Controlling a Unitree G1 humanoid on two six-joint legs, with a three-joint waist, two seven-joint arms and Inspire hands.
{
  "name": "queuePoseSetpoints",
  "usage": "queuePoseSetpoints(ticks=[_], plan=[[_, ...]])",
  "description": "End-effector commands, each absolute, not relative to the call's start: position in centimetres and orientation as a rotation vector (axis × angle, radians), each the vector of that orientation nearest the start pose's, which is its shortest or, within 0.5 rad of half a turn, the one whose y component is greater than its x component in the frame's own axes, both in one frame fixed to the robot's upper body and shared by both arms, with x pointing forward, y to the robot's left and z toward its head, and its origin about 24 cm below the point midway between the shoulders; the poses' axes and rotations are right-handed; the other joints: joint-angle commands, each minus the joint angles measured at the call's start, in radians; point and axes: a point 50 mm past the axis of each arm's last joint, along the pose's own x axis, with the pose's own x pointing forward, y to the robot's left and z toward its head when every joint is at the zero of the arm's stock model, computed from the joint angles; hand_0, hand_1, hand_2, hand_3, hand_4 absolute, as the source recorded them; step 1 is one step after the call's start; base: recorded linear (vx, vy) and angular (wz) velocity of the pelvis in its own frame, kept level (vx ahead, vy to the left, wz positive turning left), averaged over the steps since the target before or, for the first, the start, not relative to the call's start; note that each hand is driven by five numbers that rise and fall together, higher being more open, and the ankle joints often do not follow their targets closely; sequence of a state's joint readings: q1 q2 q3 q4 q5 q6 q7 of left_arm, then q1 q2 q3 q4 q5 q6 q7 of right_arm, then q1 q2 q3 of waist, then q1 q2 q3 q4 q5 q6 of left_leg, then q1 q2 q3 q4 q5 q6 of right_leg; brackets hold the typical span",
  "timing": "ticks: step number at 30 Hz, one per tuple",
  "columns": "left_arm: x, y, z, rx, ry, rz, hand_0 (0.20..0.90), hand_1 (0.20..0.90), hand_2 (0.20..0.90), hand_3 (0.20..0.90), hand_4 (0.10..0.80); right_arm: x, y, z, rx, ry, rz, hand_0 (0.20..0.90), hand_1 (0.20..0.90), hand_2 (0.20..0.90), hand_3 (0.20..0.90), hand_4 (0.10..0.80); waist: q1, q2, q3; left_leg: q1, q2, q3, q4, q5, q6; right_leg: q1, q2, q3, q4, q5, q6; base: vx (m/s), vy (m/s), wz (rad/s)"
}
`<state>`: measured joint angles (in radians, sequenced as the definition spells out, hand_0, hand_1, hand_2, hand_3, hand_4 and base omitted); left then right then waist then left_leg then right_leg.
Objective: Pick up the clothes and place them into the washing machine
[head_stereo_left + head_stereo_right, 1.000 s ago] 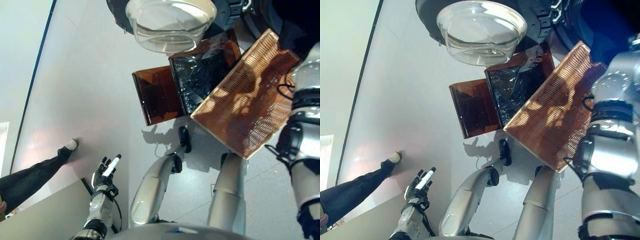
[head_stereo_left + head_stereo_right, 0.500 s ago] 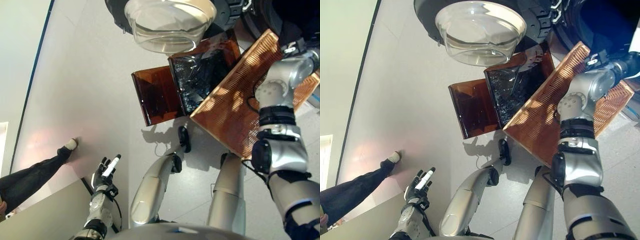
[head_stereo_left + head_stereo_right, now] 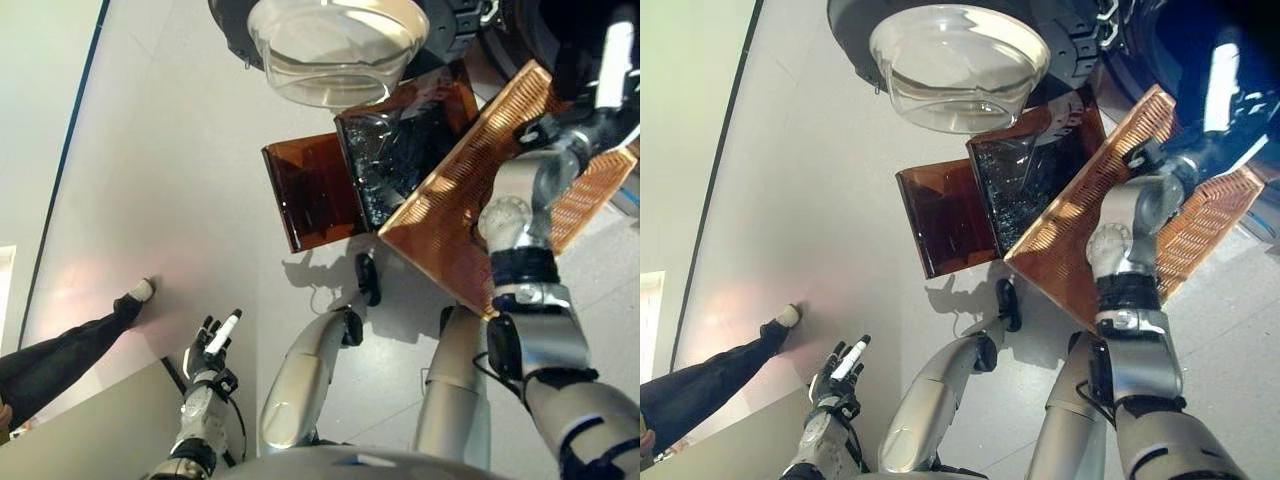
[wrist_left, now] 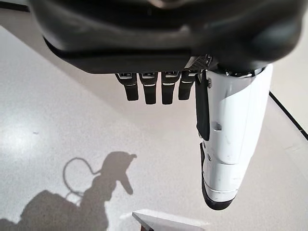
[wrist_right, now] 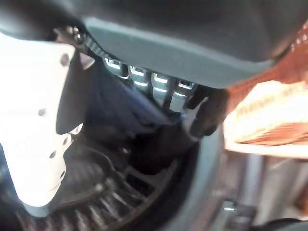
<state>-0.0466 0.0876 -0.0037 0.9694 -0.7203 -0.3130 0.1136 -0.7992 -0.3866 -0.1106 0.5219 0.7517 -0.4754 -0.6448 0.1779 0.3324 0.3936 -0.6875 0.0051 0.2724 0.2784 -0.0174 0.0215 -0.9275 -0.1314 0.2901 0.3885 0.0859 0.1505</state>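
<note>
Right hand (image 3: 1223,85) has moved across, fingers spread by dark clothes (image 5: 130,113); left hand (image 3: 212,345) spread.

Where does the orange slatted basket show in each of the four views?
Left eye view: basket at right of centre, tilted, behind the right arm.
Right eye view: basket at right of centre.
Left wrist view: not in it.
Right wrist view: an orange slatted patch at one edge.
Shared landmark: the washer's glass door, top of both eye views.
</note>
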Motion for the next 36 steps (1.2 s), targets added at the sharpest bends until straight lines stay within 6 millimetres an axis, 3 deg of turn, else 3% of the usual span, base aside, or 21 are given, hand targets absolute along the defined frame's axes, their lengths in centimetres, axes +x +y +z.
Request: queuePoseSetpoints(ticks=[1,3,5,6,8,9,10,12,13,15,16,17,18,27,36], plan=[[15.0,25.5,-12.0,-0.374,0.581,0.733,0.900,0.900,0.900,0.900,0.800,34.1,-23.6,21.8,0.542,-0.716,-0.547,0.900,0.900,0.900,0.900,0.800,0.034,-0.028,-0.078,-0.046,0.024,-0.005,-0.080,0.094,-0.039,0.015,0.048,-0.031,0.066,-0.071,-0.090,0.000,0.000,0.00],[15.0,25.6,-11.8,-0.369,0.569,0.735,0.900,0.900,0.900,0.900,0.800,33.9,-23.6,19.8,0.462,-0.648,-0.553,0.900,0.900,0.900,0.900,0.800,0.026,-0.036,-0.075,-0.045,0.028,-0.005,-0.065,0.087,-0.039,0.021,0.051,-0.031,0.073,-0.074,-0.091,0.000,0.000,0.00],[15.0,25.7,-11.8,-0.361,0.568,0.733,0.900,0.900,0.900,0.900,0.800,33.8,-23.6,19.2,0.434,-0.627,-0.554,0.900,0.900,0.900,0.900,0.800,0.024,-0.038,-0.074,-0.041,0.029,-0.006,-0.061,0.084,-0.038,0.024,0.052,-0.030,0.077,-0.075,-0.091,-0.018,-0.007,-0.05],[15.0,25.8,-11.8,-0.338,0.571,0.730,0.900,0.900,0.900,0.900,0.800,33.7,-23.4,17.4,0.347,-0.563,-0.547,0.900,0.900,0.900,0.900,0.800,0.018,-0.047,-0.074,-0.038,0.034,-0.005,-0.048,0.078,-0.039,0.033,0.055,-0.033,0.079,-0.076,-0.092,-0.017,-0.007,-0.04],[14.9,25.8,-11.8,-0.332,0.578,0.727,0.900,0.900,0.900,0.900,0.800,33.6,-23.4,16.6,0.323,-0.535,-0.549,0.900,0.900,0.900,0.900,0.800,0.016,-0.051,-0.074,-0.036,0.035,-0.004,-0.044,0.075,-0.039,0.038,0.056,-0.034,0.081,-0.078,-0.092,-0.009,-0.006,-0.03],[14.6,26.0,-12.0,-0.307,0.599,0.723,0.900,0.900,0.900,0.900,0.800,33.3,-23.5,14.9,0.255,-0.472,-0.545,0.900,0.900,0.900,0.900,0.800,0.009,-0.060,-0.074,-0.027,0.038,-0.006,-0.035,0.070,-0.039,0.051,0.059,-0.037,0.086,-0.082,-0.092,-0.017,-0.012,-0.05],[14.6,26.0,-12.0,-0.307,0.599,0.723,0.900,0.900,0.900,0.900,0.800,33.3,-23.5,14.9,0.255,-0.472,-0.545,0.900,0.900,0.900,0.900,0.800,0.009,-0.060,-0.074,-0.027,0.038,-0.006,-0.035,0.070,-0.039,0.051,0.059,-0.037,0.086,-0.082,-0.092,0.000,0.000,0.00],[14.3,26.2,-12.2,-0.269,0.630,0.716,0.900,0.900,0.900,0.900,0.800,32.5,-23.7,11.4,0.173,-0.346,-0.543,0.900,0.900,0.900,0.900,0.800,-0.002,-0.078,-0.073,-0.006,0.046,-0.009,-0.023,0.061,-0.039,0.084,0.064,-0.045,0.092,-0.089,-0.094,0.000,0.000,0.00],[14.3,26.2,-12.2,-0.269,0.630,0.716,0.900,0.900,0.900,0.900,0.800,32.5,-23.7,11.4,0.173,-0.345,-0.543,0.900,0.900,0.900,0.900,0.800,-0.002,-0.078,-0.073,-0.005,0.046,-0.009,-0.023,0.061,-0.039,0.085,0.064,-0.045,0.092,-0.089,-0.094,0.004,-0.036,-0.12],[13.8,26.5,-12.4,-0.247,0.655,0.721,0.900,0.900,0.900,0.900,0.800,31.4,-23.9,8.5,0.122,-0.244,-0.530,0.900,0.900,0.900,0.900,0.800,-0.013,-0.099,-0.071,0.027,0.053,-0.016,-0.021,0.055,-0.042,0.128,0.067,-0.056,0.089,-0.097,-0.095,0.010,-0.042,-0.12],[13.8,26.5,-12.4,-0.247,0.655,0.721,0.900,0.900,0.900,0.900,0.800,31.4,-23.9,8.5,0.122,-0.244,-0.530,0.900,0.900,0.900,0.900,0.800,-0.013,-0.099,-0.071,0.027,0.053,-0.016,-0.021,0.055,-0.042,0.128,0.067,-0.056,0.089,-0.097,-0.095,0.028,-0.054,-0.02],[13.3,26.6,-12.7,-0.230,0.686,0.722,0.900,0.900,0.900,0.900,0.800,30.5,-24.3,6.4,0.081,-0.168,-0.535,0.900,0.900,0.900,0.900,0.800,-0.017,-0.113,-0.076,0.051,0.054,-0.019,-0.021,0.051,-0.044,0.160,0.066,-0.062,0.083,-0.103,-0.095,0.037,-0.043,0.04],[13.0,26.7,-12.8,-0.224,0.698,0.726,0.900,0.900,0.900,0.900,0.800,30.2,-24.4,5.7,0.059,-0.137,-0.539,0.900,0.900,0.900,0.900,0.800,-0.018,-0.118,-0.078,0.064,0.054,-0.024,-0.022,0.049,-0.044,0.181,0.067,-0.065,0.076,-0.106,-0.094,0.045,-0.056,0.04],[11.4,27.6,-13.4,-0.167,0.782,0.745,0.900,0.900,0.900,0.900,0.800,27.2,-24.9,-0.3,-0.070,0.112,-0.523,0.900,0.900,0.900,0.900,0.800,-0.027,-0.174,-0.107,0.239,0.060,-0.055,-0.069,0.043,-0.060,0.389,0.071,-0.106,0.020,-0.135,-0.089,0.071,-0.056,0.02],[9.5,28.1,-14.0,-0.137,0.861,0.755,0.900,0.900,0.900,0.900,0.800,24.6,-25.1,-3.9,-0.122,0.274,-0.514,0.900,0.900,0.900,0.900,0.800,-0.033,-0.213,-0.165,0.381,0.061,-0.068,-0.136,0.051,-0.071,0.537,0.069,-0.133,-0.057,-0.149,-0.080,0.099,-0.034,0.02]])
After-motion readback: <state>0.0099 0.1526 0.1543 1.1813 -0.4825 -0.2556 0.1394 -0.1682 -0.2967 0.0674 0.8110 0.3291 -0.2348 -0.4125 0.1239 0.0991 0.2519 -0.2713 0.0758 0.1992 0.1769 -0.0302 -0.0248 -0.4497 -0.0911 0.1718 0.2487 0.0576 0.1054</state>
